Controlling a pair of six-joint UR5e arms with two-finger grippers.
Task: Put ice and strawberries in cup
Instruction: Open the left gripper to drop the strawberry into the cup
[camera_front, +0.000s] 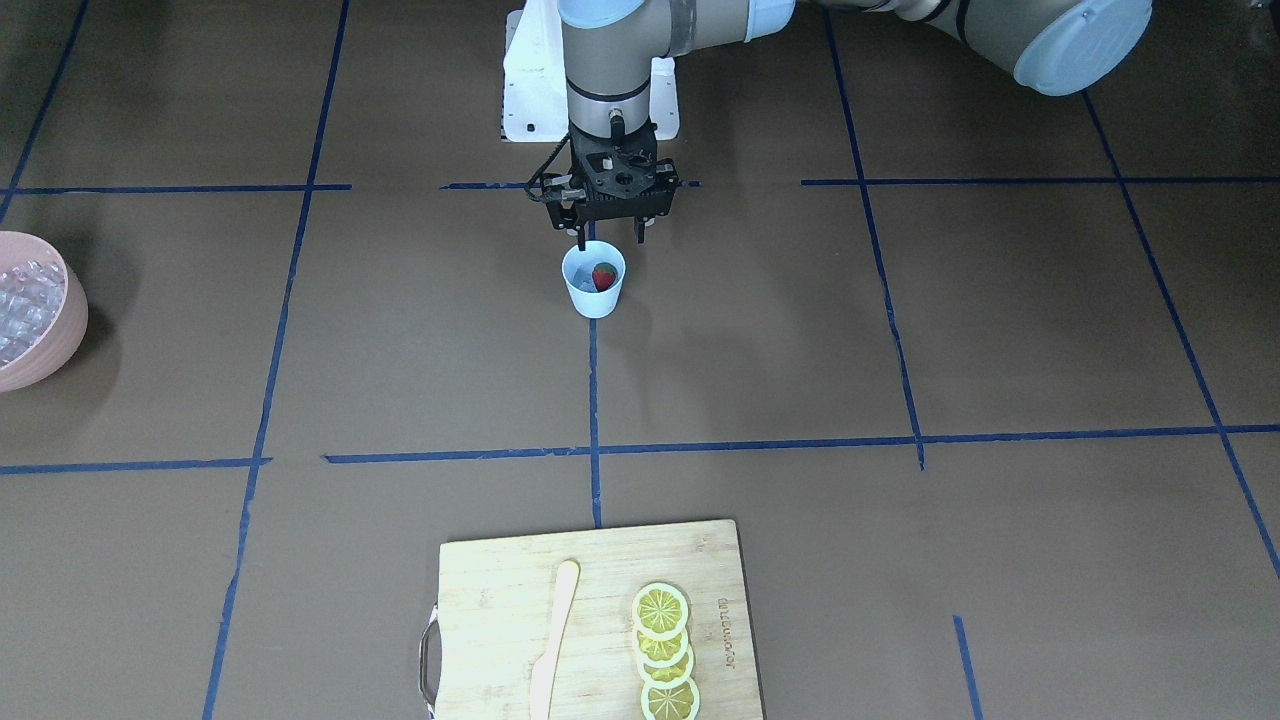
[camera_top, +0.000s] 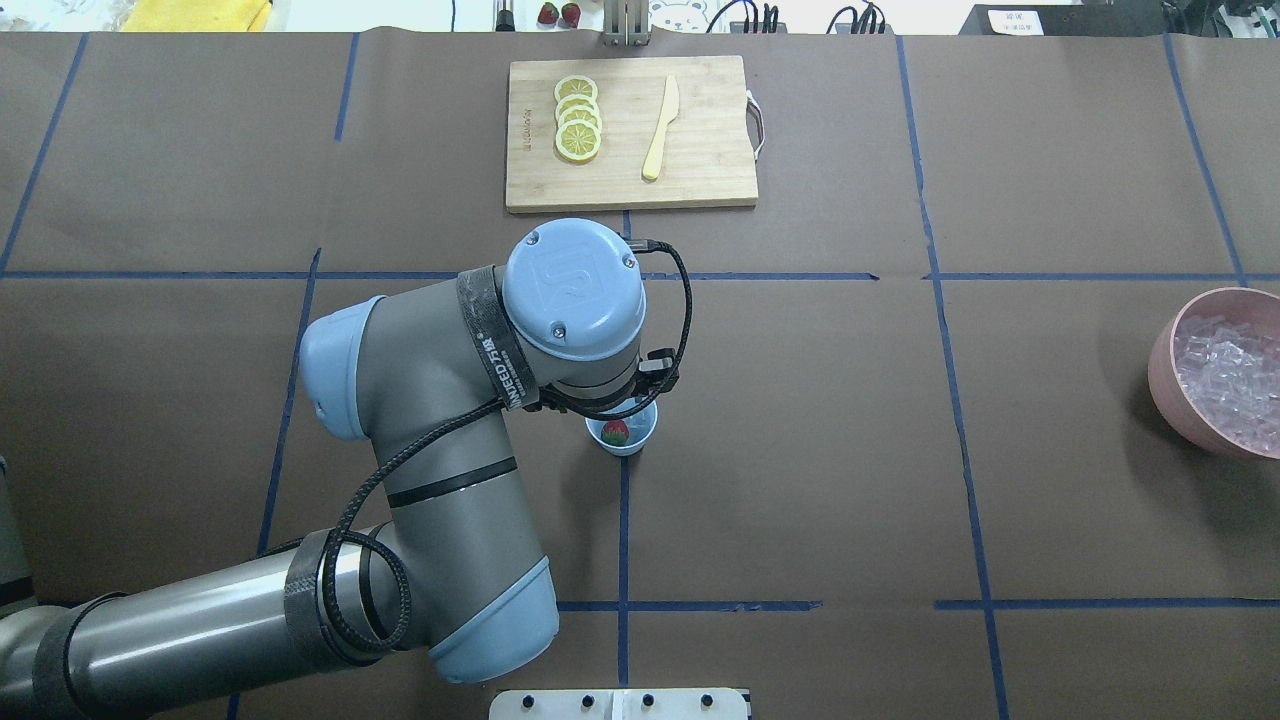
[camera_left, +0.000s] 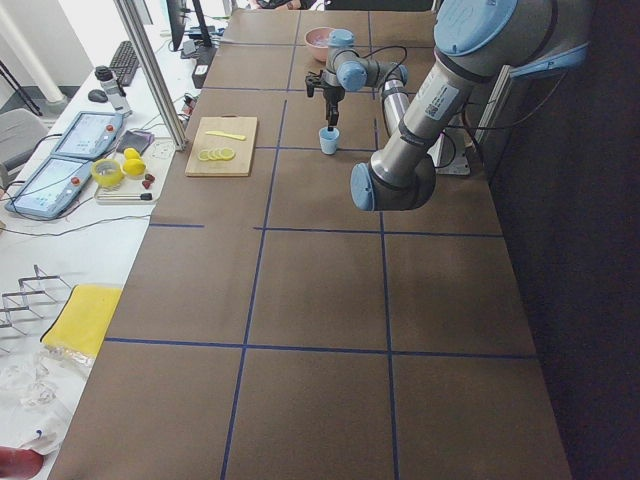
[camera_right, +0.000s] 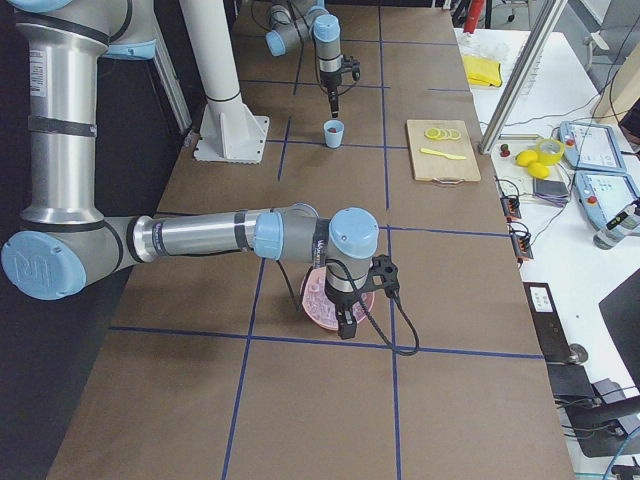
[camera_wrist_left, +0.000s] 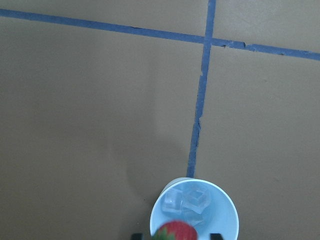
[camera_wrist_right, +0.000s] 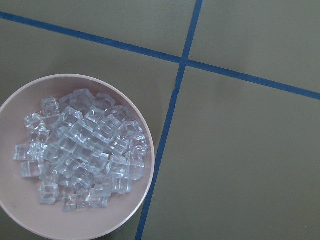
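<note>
Exterior front-facing view: left pincer (camera_front: 611, 238) spread, empty; cup (camera_front: 594, 290) just below (strawberry (camera_front: 604, 275) inside); fingertip (camera_front: 582, 240) near rim could topple it.

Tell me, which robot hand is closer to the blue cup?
Left. The left gripper hangs right above the cup; the right gripper is far off, over the pink bowl of ice.

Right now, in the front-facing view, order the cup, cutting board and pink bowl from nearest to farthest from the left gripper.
1. cup, just beneath the left gripper.
2. cutting board, centre, at the view's bottom edge.
3. pink bowl, at the view's far left edge.
</note>
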